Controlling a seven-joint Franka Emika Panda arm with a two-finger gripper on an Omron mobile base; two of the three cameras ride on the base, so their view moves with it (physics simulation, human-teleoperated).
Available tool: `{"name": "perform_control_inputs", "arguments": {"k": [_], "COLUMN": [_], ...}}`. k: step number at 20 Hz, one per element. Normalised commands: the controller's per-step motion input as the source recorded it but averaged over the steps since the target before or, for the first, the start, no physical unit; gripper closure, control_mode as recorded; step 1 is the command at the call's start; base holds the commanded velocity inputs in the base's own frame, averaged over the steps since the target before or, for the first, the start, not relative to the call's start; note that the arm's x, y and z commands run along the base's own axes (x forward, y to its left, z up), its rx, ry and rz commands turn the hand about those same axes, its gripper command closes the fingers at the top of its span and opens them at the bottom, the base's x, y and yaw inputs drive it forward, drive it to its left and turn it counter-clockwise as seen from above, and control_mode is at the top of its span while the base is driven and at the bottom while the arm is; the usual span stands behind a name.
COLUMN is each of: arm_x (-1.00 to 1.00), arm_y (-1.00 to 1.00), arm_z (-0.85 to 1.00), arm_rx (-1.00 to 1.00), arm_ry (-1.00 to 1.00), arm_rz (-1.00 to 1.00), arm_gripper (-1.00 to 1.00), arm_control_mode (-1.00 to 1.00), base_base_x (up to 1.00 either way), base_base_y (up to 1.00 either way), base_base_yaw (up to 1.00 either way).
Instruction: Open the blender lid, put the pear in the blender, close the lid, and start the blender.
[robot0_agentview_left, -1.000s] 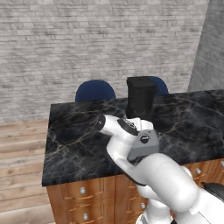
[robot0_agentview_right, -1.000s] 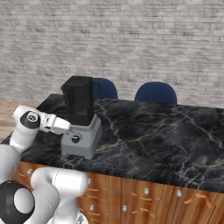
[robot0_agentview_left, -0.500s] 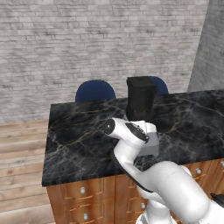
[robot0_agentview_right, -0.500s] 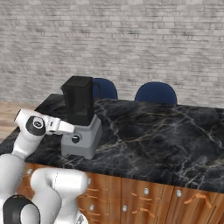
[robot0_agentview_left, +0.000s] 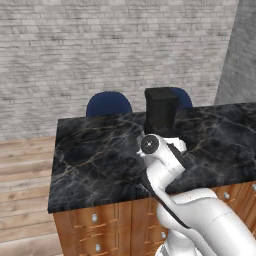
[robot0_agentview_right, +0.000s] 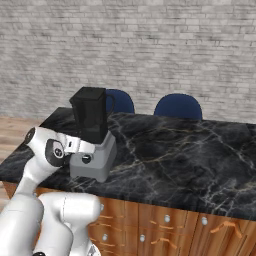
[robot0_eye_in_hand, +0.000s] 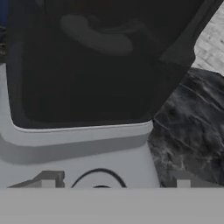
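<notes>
The blender (robot0_agentview_right: 95, 159) stands on the black marble counter (robot0_agentview_right: 200, 160), a boxy grey base under a tall dark jar (robot0_agentview_right: 91, 116). Its flat black blender lid (robot0_agentview_right: 88, 92) lies on the jar's top, also seen from the left base (robot0_agentview_left: 161, 92). My gripper (robot0_agentview_right: 75, 146) is level with the grey base, right at its front. In the hand view my gripper (robot0_eye_in_hand: 113, 180) is open, its tips wide apart on either side of the round black knob (robot0_eye_in_hand: 100, 177). The pear is hidden; a dim rounded shape (robot0_eye_in_hand: 97, 37) shows through the jar wall.
Two blue chairs (robot0_agentview_right: 178, 106) stand behind the counter against a grey brick wall. The counter top stretches bare to the right of the blender. Wooden drawers (robot0_agentview_right: 165, 225) line the counter's front. My own arm (robot0_agentview_left: 162, 170) covers the blender's base in the left base view.
My hand has moved a little lower and closer to the front of the blender's base. The blender has not moved.
</notes>
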Motion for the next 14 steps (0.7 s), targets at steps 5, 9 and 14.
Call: {"name": "perform_control_inputs", "arguments": {"k": [5, 9, 14], "arm_x": [0.00, -0.11, -0.37], "arm_y": [-0.06, 0.05, 0.19], "arm_z": [-0.50, -0.30, -0.35], "arm_rx": [0.12, 0.03, 0.00], "arm_ry": [-0.02, 0.00, 0.00], "arm_rz": [0.14, 0.04, 0.00], "arm_gripper": [-1.00, -1.00, -1.00], "arm_control_mode": [-1.00, -1.00, -1.00], "base_base_x": [0.00, 0.00, 0.00], "base_base_y": [0.00, 0.00, 0.00], "base_base_yaw": [0.00, 0.00, 0.00]}}
